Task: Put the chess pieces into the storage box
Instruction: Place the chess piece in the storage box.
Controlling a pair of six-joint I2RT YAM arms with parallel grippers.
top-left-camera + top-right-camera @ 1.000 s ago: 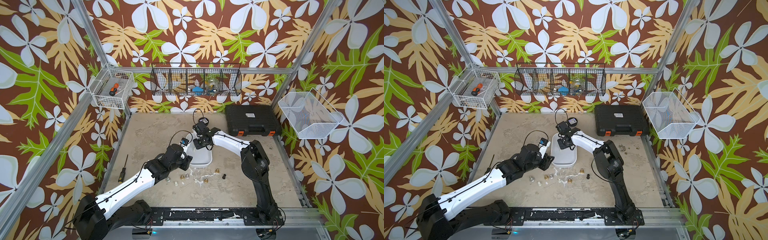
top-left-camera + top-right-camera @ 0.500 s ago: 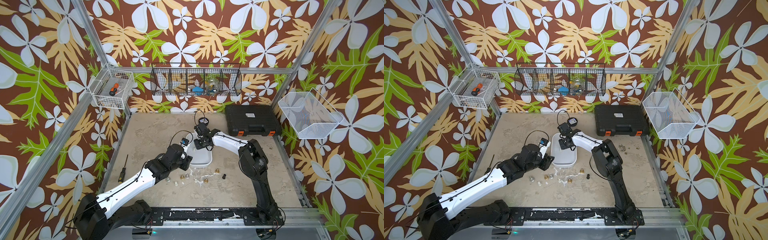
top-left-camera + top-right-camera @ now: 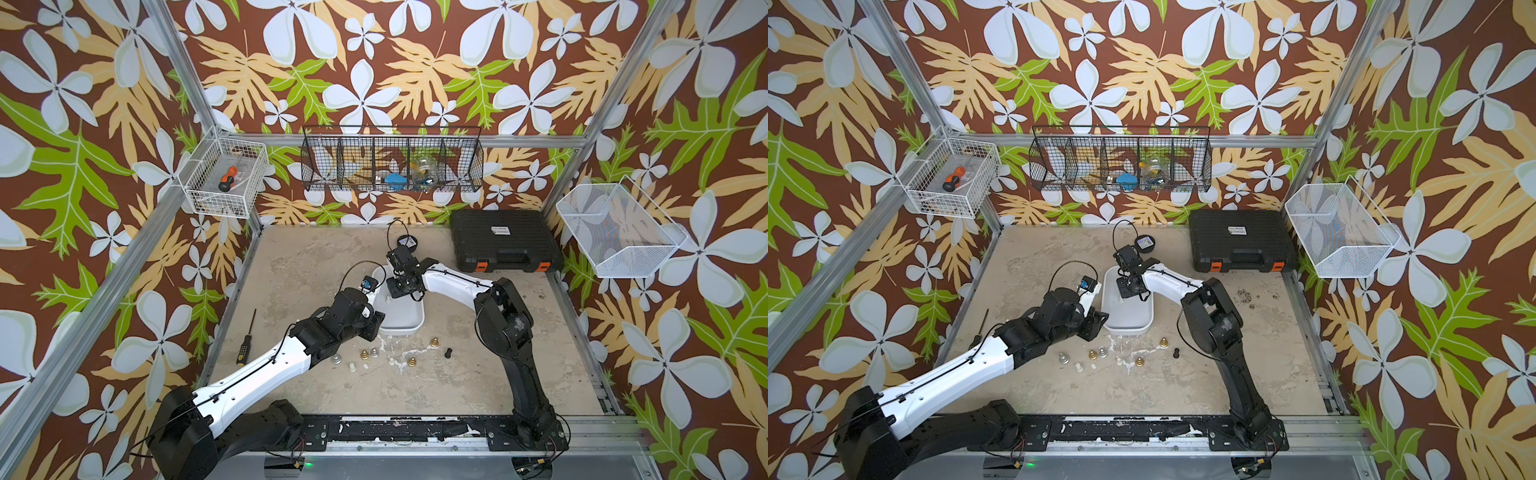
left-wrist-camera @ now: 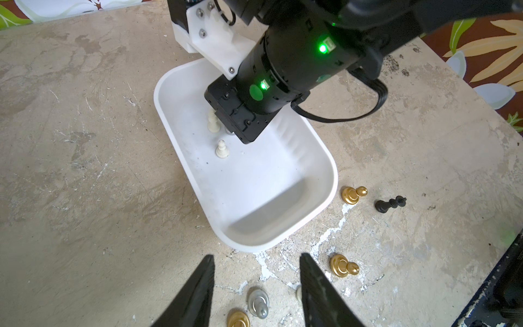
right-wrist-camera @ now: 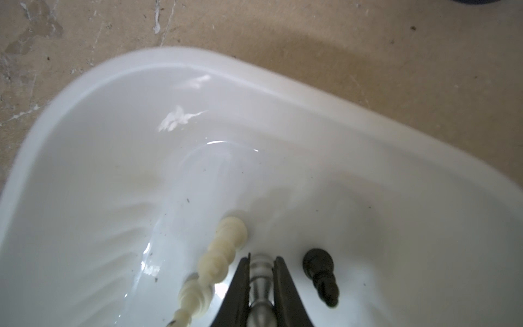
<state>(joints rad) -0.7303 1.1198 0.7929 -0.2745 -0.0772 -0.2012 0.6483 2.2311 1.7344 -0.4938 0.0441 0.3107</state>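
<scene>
Jaws of the right gripper (image 5: 261, 262) are clamped on a slim silver metallic chess piece (image 5: 260, 286), low inside the white shallow plastic storage box (image 5: 254, 82). On the box floor close beside it are two cream-white chess pieces (image 5: 219, 254) on one side and a black chess piece (image 5: 321, 273) on the other. The left gripper (image 4: 256, 256) hangs above the beige tabletop (image 4: 85, 170) just outside the box's near end, jaws apart, nothing between them. Loose pieces stand near that end (none touching the box), among them three gold pawns (image 4: 352, 194), a silver pawn (image 4: 258, 303) and a black figure (image 4: 390, 203).

A lab test cell: aluminium frame (image 3: 523, 142) (floral-papered walls (image 3: 374, 62)), wire baskets (image 3: 226, 183).
</scene>
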